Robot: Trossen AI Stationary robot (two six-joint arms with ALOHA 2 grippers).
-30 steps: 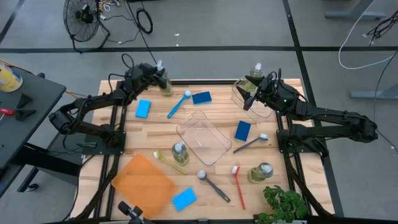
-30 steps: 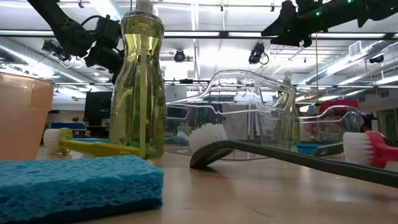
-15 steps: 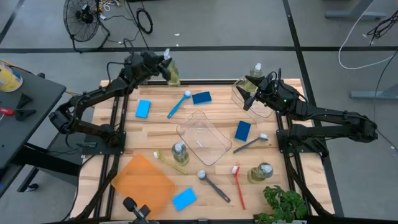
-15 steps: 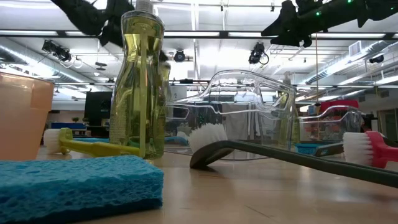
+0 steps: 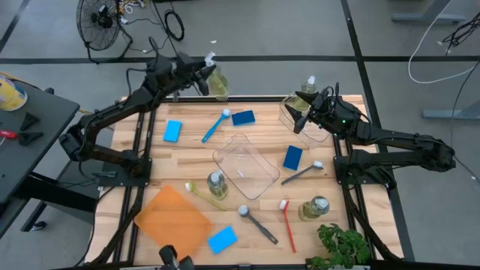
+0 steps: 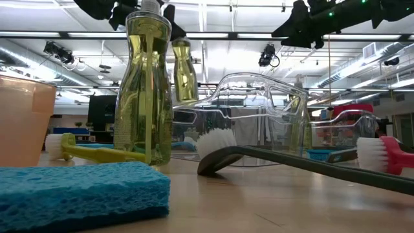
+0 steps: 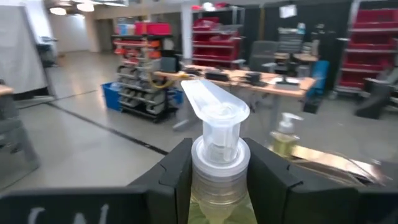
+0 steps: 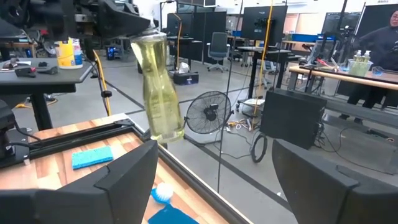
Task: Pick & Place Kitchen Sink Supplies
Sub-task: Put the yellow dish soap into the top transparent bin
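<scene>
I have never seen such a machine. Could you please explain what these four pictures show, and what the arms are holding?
It is a robot with two dark arms at a wooden table. One picture looks down from above, one looks level across the tabletop, and one comes from a camera on each wrist.

On the table lie blue sponges, long brushes, soap bottles, clear tubs and an orange tray.

The left gripper holds a soap bottle by its neck, lifted in the air above the table's far edge. Its wrist picture shows the pale cap between the fingers. The right gripper is open and empty, hanging over a tub with a bottle in it.
</scene>
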